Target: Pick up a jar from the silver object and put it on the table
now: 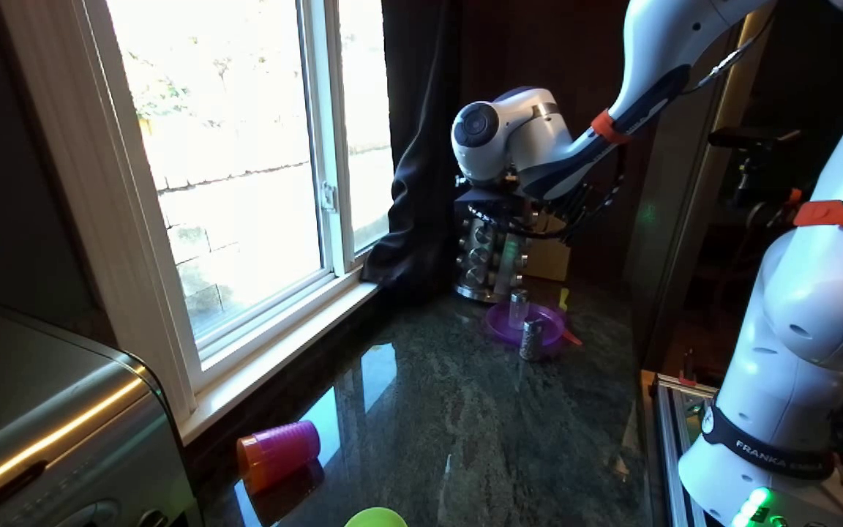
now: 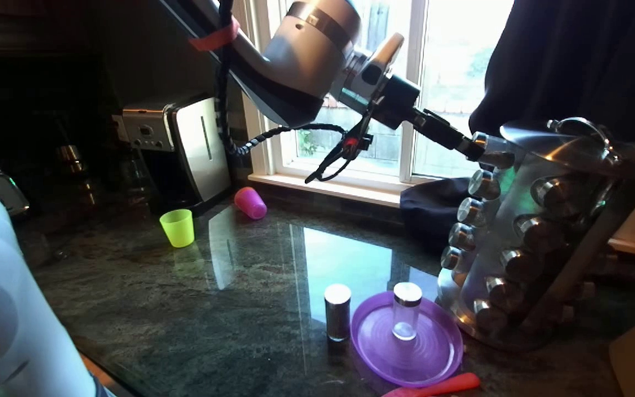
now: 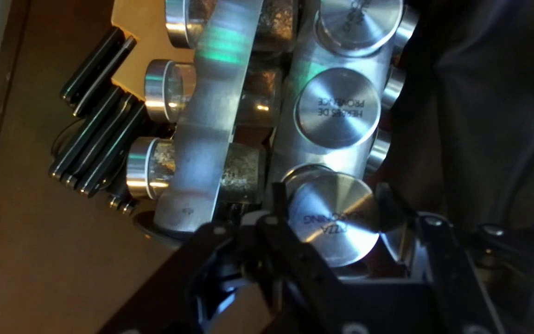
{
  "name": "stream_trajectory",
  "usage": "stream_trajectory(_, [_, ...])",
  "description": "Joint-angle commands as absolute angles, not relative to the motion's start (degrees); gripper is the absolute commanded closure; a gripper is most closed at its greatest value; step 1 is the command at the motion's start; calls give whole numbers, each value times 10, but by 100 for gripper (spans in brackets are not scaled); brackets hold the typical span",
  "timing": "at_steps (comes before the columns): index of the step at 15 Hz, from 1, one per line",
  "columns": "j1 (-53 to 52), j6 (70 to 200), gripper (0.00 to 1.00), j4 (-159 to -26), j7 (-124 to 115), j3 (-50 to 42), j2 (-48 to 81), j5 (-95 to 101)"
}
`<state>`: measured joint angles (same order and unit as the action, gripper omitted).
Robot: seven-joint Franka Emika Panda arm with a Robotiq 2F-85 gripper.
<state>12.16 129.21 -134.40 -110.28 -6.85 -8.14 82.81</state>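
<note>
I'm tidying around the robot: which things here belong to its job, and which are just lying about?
For the job: tool, pizza seasoning jar, silver spice rack, dark countertop.

Just lying about: purple plate, clear jar on the plate, darker jar beside the plate, pink cup on its side, lime-green cup, knife block.

Strong daylight overexposes the window (image 1: 224, 161) and glares off the worktop (image 1: 509, 424); shadows elsewhere run deep. In the wrist view, highlights streak the silver rack (image 3: 297, 155); the claw (image 3: 334, 202) is dark, soft.
</note>
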Motion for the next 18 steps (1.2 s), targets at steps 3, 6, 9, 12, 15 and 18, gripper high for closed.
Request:
stream_trajectory(3, [98,1250,75,-1359,-1115,-72,-110,801])
stream_trajectory(6, [94,1253,75,-1361,-1116,-72,-111,795])
stream_trajectory(9, [90,1253,75,-1364,-1113,-71,-113,786])
stream_trajectory(12, [88,1251,75,-1364,-1114,-71,-113,784])
stream_trajectory(15, [88,1246,75,-1364,-1118,-70,-113,783])
stream_trajectory(18, [88,1235,75,-1361,-1136,-68,-108,793])
